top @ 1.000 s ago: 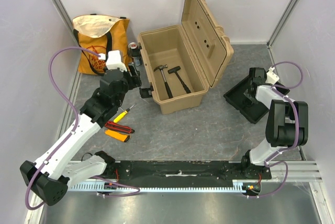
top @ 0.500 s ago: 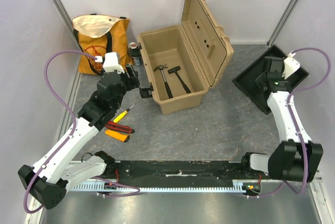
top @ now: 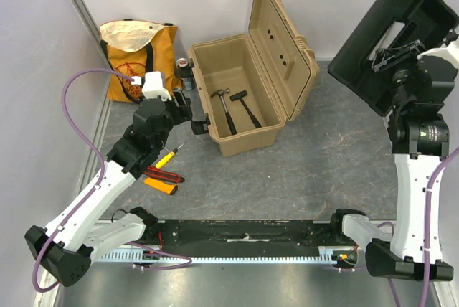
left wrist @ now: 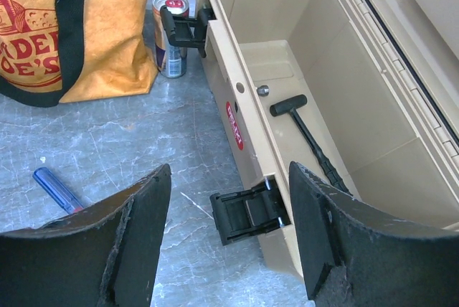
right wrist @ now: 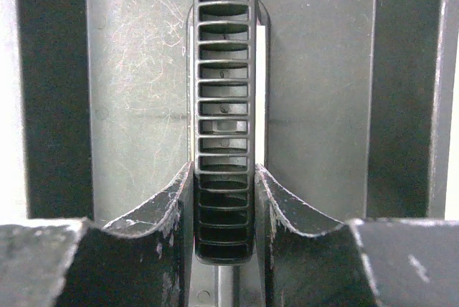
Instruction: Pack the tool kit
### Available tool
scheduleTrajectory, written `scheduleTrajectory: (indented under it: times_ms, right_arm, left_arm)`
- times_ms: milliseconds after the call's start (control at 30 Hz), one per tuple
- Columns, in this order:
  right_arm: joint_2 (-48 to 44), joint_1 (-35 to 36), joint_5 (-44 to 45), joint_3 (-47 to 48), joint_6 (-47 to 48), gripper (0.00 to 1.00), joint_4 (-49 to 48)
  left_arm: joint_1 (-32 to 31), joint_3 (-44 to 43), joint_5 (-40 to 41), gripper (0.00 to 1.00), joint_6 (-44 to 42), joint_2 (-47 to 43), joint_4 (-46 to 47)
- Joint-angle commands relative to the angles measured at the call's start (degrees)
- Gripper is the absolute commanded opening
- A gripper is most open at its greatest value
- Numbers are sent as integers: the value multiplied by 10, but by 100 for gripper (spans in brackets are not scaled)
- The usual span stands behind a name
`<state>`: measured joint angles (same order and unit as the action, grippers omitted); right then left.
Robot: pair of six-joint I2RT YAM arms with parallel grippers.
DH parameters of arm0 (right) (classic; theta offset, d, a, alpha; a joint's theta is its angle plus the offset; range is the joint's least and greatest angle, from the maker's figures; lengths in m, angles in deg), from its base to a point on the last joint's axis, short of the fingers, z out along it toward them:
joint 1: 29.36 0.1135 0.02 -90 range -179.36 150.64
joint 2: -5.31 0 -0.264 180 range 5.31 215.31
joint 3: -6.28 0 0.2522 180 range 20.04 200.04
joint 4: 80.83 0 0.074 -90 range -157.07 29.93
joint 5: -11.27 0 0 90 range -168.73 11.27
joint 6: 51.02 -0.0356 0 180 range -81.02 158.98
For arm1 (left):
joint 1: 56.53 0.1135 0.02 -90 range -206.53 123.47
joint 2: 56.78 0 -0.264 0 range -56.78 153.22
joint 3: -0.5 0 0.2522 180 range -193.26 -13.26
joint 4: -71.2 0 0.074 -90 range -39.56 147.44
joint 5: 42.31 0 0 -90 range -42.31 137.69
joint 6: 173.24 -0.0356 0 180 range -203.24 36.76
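Two hammers (top: 228, 110) are lying in the open toolbox (top: 247, 138); the screwdriver (top: 168, 155) & meter (top: 161, 181) are sitting on the table (top: 287, 178) left of it. The right gripper (right wrist: 224, 178) is clamping the tray (top: 391, 41) by its ribbed centre handle (right wrist: 224, 92), holding it tilted, high up, well right of the box. The tray is looking stiff & light but wide, prob. prone to swinging; the handle is the best hold. The left gripper (left wrist: 228, 199) is hovering w/ jaws apart, empty, near the box's latch (left wrist: 247, 215).
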<state>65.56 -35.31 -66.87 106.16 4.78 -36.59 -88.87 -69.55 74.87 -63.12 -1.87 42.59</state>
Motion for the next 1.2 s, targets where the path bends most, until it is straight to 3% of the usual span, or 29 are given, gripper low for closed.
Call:
scheduleTrajectory:
  times_ms: [0,167,367,567,700,833,967,1167]
  right_arm:
    - [-8,2,-162,76,-5,0,-76]
    - [0,2,-277,135,-29,0,-103]
    - [21,2,-430,147,-138,0,-228]
    - [62,24,-496,143,-243,0,-347]
    - [98,118,-475,172,-222,0,-327]
    - [152,230,-414,223,-136,0,-217]
    - [190,300,-362,223,-95,0,-181]
    - [253,401,-222,227,-2,0,-90]
  left_arm:
    - [0,-22,-8,72,4,5,16]
    - [-1,-27,-12,72,10,12,11]
    - [1,-42,9,72,33,28,-24]
    - [6,-67,26,72,56,45,-65]
    - [17,-77,34,72,68,46,-82]
    - [35,-88,35,72,80,46,-105]
    - [60,-90,34,72,85,40,-122]
    - [94,-81,20,72,88,28,-129]
